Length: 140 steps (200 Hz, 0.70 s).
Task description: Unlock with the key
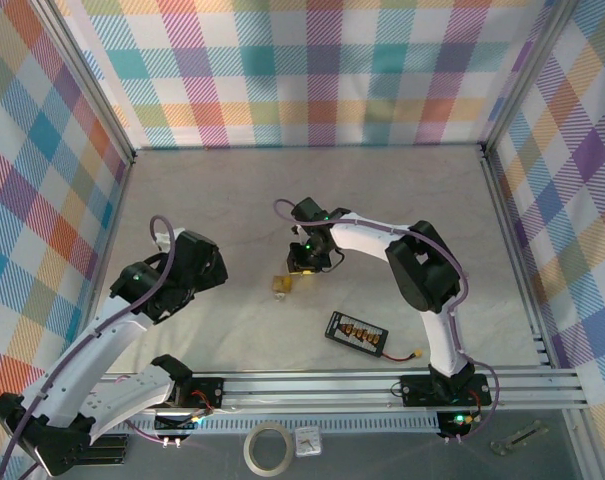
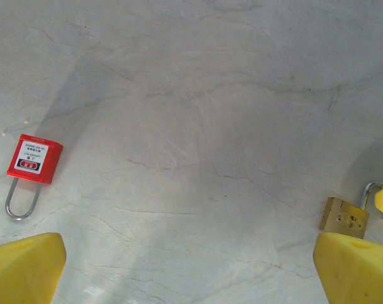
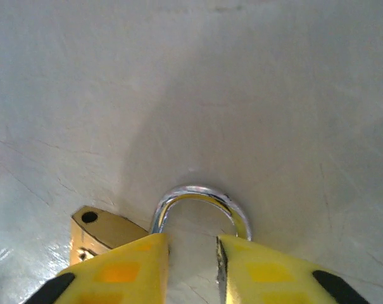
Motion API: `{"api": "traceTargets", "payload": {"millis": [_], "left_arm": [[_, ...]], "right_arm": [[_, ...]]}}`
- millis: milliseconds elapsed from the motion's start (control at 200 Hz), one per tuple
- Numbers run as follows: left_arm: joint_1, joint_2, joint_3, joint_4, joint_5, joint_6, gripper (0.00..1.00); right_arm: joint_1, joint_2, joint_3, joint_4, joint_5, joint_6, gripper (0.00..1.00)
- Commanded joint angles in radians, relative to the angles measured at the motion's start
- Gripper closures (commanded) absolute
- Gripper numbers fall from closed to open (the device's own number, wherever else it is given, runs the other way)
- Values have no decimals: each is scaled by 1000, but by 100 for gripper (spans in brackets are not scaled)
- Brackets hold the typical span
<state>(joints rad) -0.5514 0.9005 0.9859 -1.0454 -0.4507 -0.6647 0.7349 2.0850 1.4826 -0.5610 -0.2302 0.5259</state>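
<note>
A brass padlock (image 3: pixel 99 231) lies on the table with its silver shackle (image 3: pixel 197 193) swung out of the body, whose empty shackle hole shows. My right gripper (image 3: pixel 192 244) hangs low over it. Its yellow fingers stand a narrow gap apart, one in front of each leg of the shackle, and bare table shows between them. The top view has this gripper (image 1: pixel 304 262) just behind the padlock (image 1: pixel 280 287). My left gripper (image 2: pixel 191 272) is wide open above bare table, left of the padlock (image 2: pixel 344 217). The key is in the padlock's keyhole.
A red padlock (image 2: pixel 34 159) with a shut shackle lies on the table left of my left gripper. A black connector board (image 1: pixel 356 333) with a wired plug (image 1: pixel 414 355) sits near the front right. A tape roll (image 1: pixel 267 449) lies beyond the front rail.
</note>
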Motion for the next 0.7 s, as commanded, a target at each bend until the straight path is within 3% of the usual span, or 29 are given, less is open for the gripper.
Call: {"api": "traceTargets", "payload": {"millis": [0, 125, 270, 450, 585, 695], "left_arm": [[13, -27, -10, -28, 4, 15, 0], [14, -36, -10, -38, -3, 16, 0], [29, -13, 12, -100, -28, -4, 0], [75, 69, 50, -120, 0, -8, 0], [73, 83, 54, -2, 55, 43, 0], [73, 78, 7, 180, 169, 111, 0]], "right_arm": [[11, 16, 19, -18, 31, 0, 65], [18, -9, 18, -35, 32, 0, 62], [17, -138, -18, -84, 102, 3, 56], [-17, -391, -124, -161, 229, -56, 24], [-196, -595, -249, -247, 262, -75, 16], [-438, -707, -349, -309, 290, -79, 16]]}}
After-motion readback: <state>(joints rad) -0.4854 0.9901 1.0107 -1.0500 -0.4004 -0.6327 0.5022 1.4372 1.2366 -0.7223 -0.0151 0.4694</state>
